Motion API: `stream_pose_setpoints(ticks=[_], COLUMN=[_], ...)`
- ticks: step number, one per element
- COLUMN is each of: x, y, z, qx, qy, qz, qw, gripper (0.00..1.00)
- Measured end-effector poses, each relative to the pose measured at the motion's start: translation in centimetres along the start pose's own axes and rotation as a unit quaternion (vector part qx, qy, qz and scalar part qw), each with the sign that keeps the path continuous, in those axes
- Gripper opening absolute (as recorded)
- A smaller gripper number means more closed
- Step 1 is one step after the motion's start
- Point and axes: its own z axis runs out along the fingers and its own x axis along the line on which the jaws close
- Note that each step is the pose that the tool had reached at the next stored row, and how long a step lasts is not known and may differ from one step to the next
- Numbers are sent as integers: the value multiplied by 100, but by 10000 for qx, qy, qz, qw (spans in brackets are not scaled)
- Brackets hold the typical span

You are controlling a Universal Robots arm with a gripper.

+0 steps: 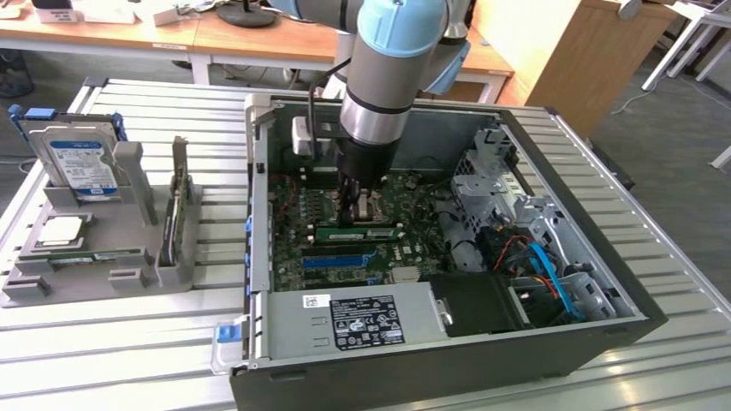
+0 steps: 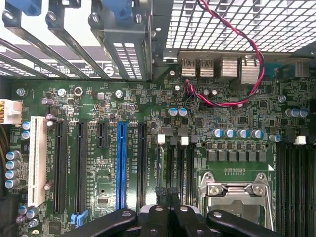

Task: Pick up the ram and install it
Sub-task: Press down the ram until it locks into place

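One grey robot arm (image 1: 383, 77) reaches straight down into one open desktop computer case (image 1: 594, 257), which lies on its side on a table of silver metal slats (image 1: 149, 342).

At the exterior view's left, one grey plastic holder (image 1: 68, 274) rests on the slats. Standing in it is one silver hard drive (image 1: 78, 163) with a blue and white label. One square silver processor chip (image 1: 60, 231) lies flat in front of the drive.

In the middle, the green motherboard (image 1: 303, 214) fills the floor of the case. The gripper (image 1: 363, 210) hangs low over it, its black fingers (image 2: 157, 217) pressed together with nothing visible between them. The ram (image 1: 356, 231), one long green stick, lies lengthwise on the board just in front of the gripper's tip. Whether the two touch cannot be told. One blue slot (image 1: 337, 257) runs parallel to it, nearer the camera. At the near edge of the case is one silver power supply (image 1: 342, 321) with a black and white label whose print is too small to read.

At the exterior view's right, one metal drive cage (image 1: 497, 184) holds blue and orange cables (image 1: 543, 261).

Behind the table stand a wooden desk (image 1: 137, 38) and a wooden cabinet (image 1: 571, 51) on a grey floor.

The wrist view shows one white expansion slot (image 2: 37, 160), one blue one (image 2: 121, 165), one metal processor socket (image 2: 237, 195) and one twisted red and black wire (image 2: 247, 54). The board's printing is too fine to read.
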Motion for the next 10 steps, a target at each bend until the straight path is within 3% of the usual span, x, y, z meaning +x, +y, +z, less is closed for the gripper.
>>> stream_pose_setpoints(ticks=[10], x=[12], y=[2], z=[13], qx=[0], qy=[-1], qz=[-4], qw=[10000], gripper=[11])
